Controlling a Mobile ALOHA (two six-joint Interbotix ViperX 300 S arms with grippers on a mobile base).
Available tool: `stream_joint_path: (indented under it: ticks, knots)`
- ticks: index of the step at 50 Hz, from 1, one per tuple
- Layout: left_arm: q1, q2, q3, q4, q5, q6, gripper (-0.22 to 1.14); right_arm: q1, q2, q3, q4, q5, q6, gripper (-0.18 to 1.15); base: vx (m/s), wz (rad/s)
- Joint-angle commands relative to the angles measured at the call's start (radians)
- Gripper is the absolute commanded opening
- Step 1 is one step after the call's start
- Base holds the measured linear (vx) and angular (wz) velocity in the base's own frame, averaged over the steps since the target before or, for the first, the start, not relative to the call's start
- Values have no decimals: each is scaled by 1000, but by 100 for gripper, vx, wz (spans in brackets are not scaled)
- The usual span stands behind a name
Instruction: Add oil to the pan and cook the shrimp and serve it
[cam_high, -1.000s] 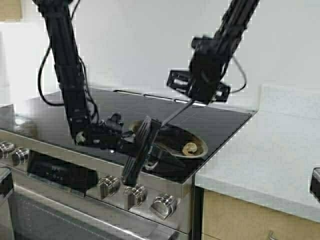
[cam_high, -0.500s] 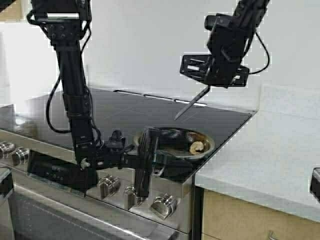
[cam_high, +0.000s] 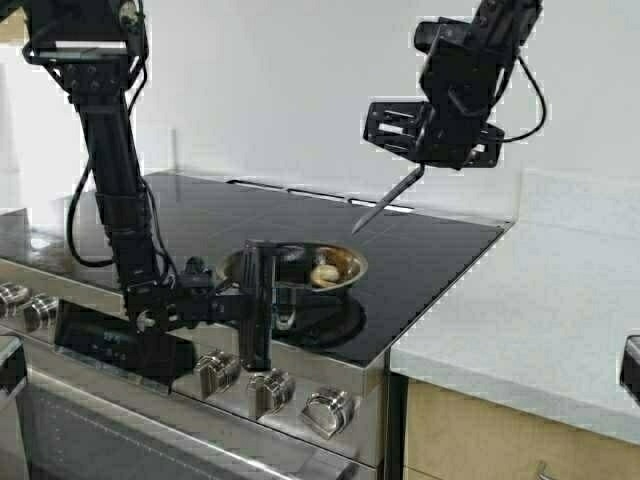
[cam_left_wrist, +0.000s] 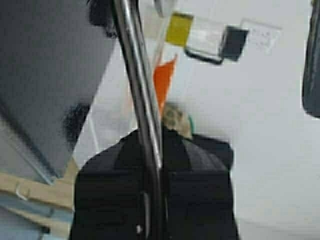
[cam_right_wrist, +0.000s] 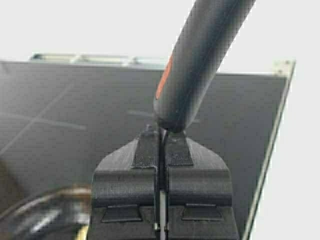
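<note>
The left gripper (cam_high: 255, 300) is clamped on the pan (cam_high: 292, 266) handle near the stove (cam_high: 440, 250) front, the shrimp (cam_high: 322, 274) inside, while the right gripper (cam_high: 425, 160) pinches a spatula (cam_high: 385, 203) high above.

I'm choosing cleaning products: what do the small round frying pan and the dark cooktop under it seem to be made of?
The small round frying pan, held by the left gripper, looks like stainless steel: bright, mirror-like rim and handle, browned inside. The dark cooktop looks like smooth black glass or ceramic: flat, glossy, and reflecting the pan.
</note>
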Motion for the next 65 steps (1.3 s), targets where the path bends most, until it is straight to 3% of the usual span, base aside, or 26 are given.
stream_joint_path:
  ticks: [1,32,38,47,49,65]
  knots:
    - [-8,-23,-28,29,-25,-18,4,9,-49,-14,-3,-15,2,7,0,0]
    - [-8,-5,14,32,-26,-14,7,9,-41,-26,0,-15,2,7,0,0]
    - [-8,0,11,32,-26,3,28,9,-43,-28,0,-15,2,7,0,0]
    - [-8,-12,15,31,-20,37,98,9,-41,-25,0,-15,2,7,0,0]
    - [-8,-15,17,29,-15,38,107,9,-43,-25,0,-15,3,7,0,0]
    - [17,-37,64,20,28,87,102,9,-43,-21,0,-15,3,7,0,0]
